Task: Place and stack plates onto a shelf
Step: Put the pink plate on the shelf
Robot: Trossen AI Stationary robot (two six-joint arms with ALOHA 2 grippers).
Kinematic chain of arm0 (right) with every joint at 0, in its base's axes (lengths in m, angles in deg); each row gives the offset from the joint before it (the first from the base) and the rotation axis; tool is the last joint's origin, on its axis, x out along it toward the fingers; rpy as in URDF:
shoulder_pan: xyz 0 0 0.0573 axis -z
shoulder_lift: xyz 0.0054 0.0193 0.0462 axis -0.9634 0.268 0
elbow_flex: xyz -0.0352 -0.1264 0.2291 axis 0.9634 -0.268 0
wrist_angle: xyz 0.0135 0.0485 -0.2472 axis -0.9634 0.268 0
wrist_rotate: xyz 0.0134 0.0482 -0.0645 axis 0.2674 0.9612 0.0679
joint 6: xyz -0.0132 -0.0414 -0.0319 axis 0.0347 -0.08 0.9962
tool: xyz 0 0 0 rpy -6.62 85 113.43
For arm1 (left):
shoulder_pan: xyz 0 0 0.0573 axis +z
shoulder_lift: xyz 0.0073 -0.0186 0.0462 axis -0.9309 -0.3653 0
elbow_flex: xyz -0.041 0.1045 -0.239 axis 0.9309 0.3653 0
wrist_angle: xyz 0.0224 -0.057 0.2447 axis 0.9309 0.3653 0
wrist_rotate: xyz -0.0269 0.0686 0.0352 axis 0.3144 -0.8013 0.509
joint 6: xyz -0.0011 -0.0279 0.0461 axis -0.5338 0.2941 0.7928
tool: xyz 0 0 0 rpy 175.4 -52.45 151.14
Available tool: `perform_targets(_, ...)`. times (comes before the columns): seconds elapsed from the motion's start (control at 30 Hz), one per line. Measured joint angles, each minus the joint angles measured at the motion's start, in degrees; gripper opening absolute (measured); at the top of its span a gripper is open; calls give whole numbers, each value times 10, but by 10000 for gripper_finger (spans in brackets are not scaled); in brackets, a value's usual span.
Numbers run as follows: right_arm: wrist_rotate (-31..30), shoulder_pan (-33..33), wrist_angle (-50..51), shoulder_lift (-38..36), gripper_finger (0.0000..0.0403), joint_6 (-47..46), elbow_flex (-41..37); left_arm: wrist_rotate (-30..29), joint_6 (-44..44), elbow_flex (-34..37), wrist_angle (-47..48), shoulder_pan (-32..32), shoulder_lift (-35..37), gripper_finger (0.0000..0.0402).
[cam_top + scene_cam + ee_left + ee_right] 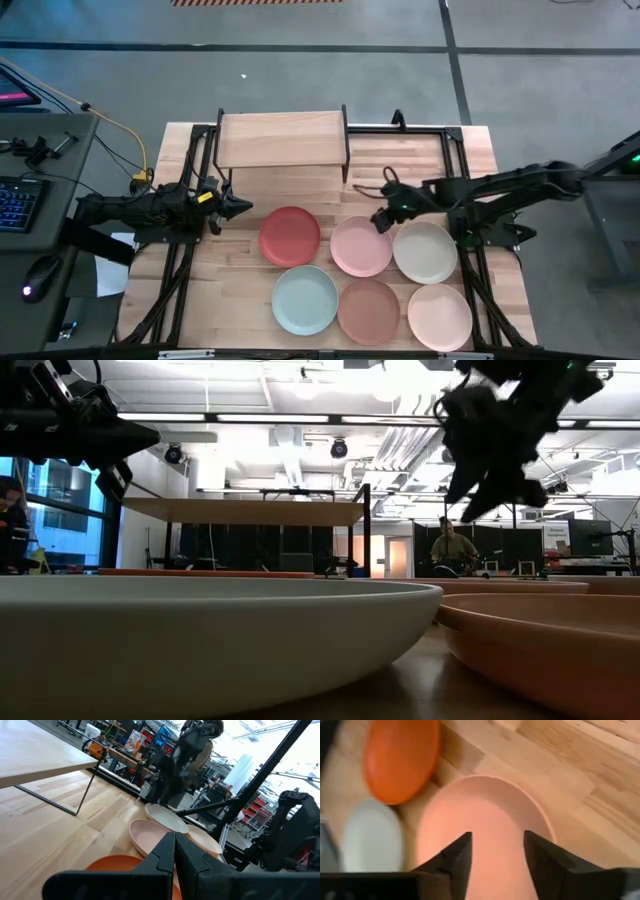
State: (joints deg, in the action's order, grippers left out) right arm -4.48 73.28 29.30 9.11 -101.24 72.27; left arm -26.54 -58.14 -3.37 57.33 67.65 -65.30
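Note:
Six plates lie flat on the tabletop in two rows: red (290,236), pink (361,246) and cream (425,251) behind, pale blue (305,299), terracotta (369,310) and peach (439,317) in front. The light-wood shelf (280,138) stands on black legs at the far side, with nothing on it. My right gripper (380,220) is open and hovers over the pink plate's (485,815) far rim, fingers pointing down, clear of it in the low view (480,490). My left gripper (240,207) is shut and sits level, left of the red plate (115,865).
A black metal frame (455,140) runs round the tabletop's edges. Bare wood lies between the shelf and the plates. A desk with a keyboard (15,200) and mouse stands off the table's left. A person (455,548) sits far back in the room.

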Motion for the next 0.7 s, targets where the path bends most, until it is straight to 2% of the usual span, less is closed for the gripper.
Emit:
perform_targets(0.17,3,25,-1,60,194,54,0,0,0,0,0,0,0,0)
perform_targets(0.47,27,47,-12,155,197,138,0,0,0,0,0,0,0,0)
perform_targets(0.7,37,47,-26,192,192,174,1,0,0,0,0,0,0,0)
